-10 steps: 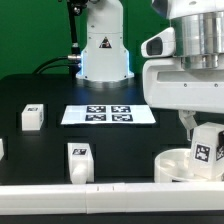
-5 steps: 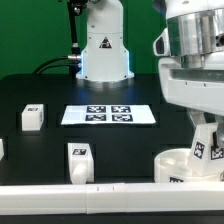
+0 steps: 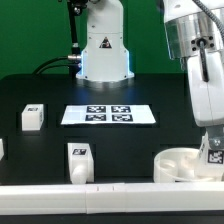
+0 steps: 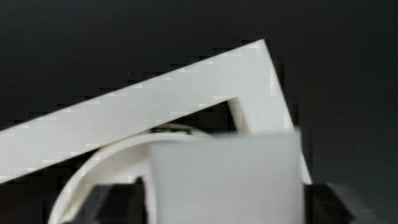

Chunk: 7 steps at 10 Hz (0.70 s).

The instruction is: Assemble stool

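A black counter (image 3: 150,95) fills the scene, with a green wall behind it and a white rail (image 3: 110,192) along its near edge. The arm's white base (image 3: 103,50) stands at the back.

The gripper (image 4: 217,200) is clenched on a leg (image 3: 213,152), with a dark finger (image 4: 118,196) on either side of the block. This leg stands about upright with its long axis vertical and its tag facing the exterior camera. It is at the edge of the round seat (image 3: 180,163) on the exterior view's right; whether it touches the seat I cannot tell.

The seat lies flat just behind the rail, and the arm hides its right side in the exterior view. The marker board (image 3: 108,114) lies mid-counter. A second leg (image 3: 79,160) lies on its side near the rail. A third leg (image 3: 31,118) sits toward the exterior view's left. Both are well apart from the seat.
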Each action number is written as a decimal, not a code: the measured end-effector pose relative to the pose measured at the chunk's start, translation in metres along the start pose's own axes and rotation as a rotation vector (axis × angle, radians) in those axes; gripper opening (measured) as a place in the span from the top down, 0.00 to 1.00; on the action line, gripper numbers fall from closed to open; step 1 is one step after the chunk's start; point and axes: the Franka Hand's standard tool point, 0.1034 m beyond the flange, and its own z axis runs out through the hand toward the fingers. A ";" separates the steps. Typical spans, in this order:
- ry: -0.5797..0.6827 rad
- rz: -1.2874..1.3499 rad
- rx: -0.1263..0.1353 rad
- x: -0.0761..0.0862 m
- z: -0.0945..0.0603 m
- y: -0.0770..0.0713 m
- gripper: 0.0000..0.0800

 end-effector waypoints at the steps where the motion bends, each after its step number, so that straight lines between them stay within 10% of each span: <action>1: 0.000 -0.042 0.000 0.000 0.000 0.000 0.36; 7: -0.020 -0.744 0.028 -0.004 -0.028 -0.013 0.19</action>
